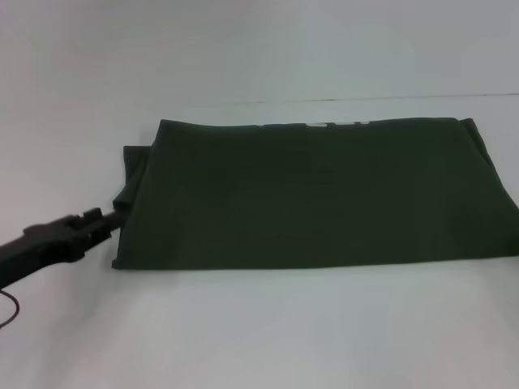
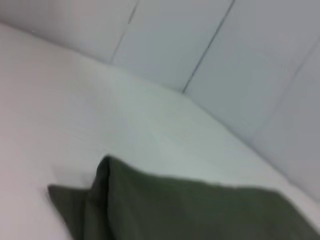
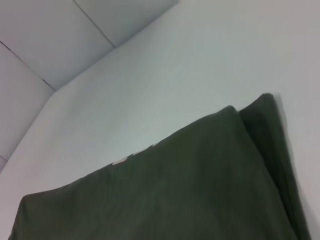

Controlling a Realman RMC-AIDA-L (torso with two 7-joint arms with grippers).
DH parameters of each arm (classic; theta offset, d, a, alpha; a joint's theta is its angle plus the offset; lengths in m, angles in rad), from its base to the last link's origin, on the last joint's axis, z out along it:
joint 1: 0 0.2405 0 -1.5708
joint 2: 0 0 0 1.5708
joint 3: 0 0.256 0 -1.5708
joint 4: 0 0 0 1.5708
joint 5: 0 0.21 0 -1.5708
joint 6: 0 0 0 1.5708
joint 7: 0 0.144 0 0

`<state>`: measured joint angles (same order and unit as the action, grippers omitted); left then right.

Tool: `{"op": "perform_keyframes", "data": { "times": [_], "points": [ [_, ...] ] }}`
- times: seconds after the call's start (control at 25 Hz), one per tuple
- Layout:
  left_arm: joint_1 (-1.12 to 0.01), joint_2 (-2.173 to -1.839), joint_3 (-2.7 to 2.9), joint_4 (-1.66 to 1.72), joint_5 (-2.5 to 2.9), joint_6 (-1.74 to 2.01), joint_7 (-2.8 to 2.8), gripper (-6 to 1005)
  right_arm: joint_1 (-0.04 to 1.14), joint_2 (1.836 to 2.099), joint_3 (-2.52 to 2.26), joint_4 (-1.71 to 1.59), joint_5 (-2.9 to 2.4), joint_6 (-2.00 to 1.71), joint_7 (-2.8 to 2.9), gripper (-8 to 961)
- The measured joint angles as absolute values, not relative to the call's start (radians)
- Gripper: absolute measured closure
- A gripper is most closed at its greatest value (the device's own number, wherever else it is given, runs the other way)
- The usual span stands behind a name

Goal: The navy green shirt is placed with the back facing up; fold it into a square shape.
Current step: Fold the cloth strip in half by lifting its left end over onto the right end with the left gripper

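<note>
The navy green shirt [image 1: 316,194] lies on the white table, folded into a long flat rectangle with a narrower layer sticking out at its left end. A small white label [image 1: 336,123] shows at its far edge. My left gripper [image 1: 112,219] reaches in low from the left, and its tip is above the shirt's left edge near the front corner. The left wrist view shows that end of the shirt [image 2: 190,210] with the fabric ridged up. The right wrist view looks over the shirt's [image 3: 170,190] right end. My right gripper is out of view.
The white table [image 1: 259,324] stretches in front of and behind the shirt. Its far edge meets pale wall panels [image 2: 225,60]. The shirt's right end runs to the head view's right border. A thin dark cable [image 1: 10,312] hangs below the left arm.
</note>
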<state>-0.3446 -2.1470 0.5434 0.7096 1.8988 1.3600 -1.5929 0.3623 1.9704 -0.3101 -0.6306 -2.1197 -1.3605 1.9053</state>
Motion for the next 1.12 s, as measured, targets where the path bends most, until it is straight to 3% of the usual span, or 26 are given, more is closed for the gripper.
{"op": "perform_keyframes", "data": {
  "times": [0.12,0.36,0.48,0.68,0.84,1.12],
  "points": [
    [-0.345,-2.149,0.503,0.703,1.865,1.427,-1.593,692,0.355,1.974,-0.267,-0.661,-2.118,-1.389,1.895,530],
    [-0.344,-2.155,0.479,0.695,1.837,1.516,-1.596,462,0.35,1.976,-0.179,-0.675,-2.08,-1.502,1.821,396],
    [-0.342,-2.155,0.476,0.695,1.835,1.547,-1.601,264,0.346,1.972,-0.163,-0.676,-2.066,-1.547,1.804,329],
    [-0.341,-2.155,0.475,0.695,1.831,1.592,-1.597,140,0.344,1.98,-0.158,-0.676,-2.016,-1.63,1.746,149],
    [-0.349,-2.152,0.489,0.695,1.84,1.641,-1.606,144,0.366,2.004,-0.169,-0.674,-1.992,-1.659,1.697,47],
    [-0.36,-2.141,0.553,0.702,1.911,1.67,-1.711,149,0.427,2.021,-0.228,-0.663,-1.998,-1.643,1.675,51]
  ]
}}
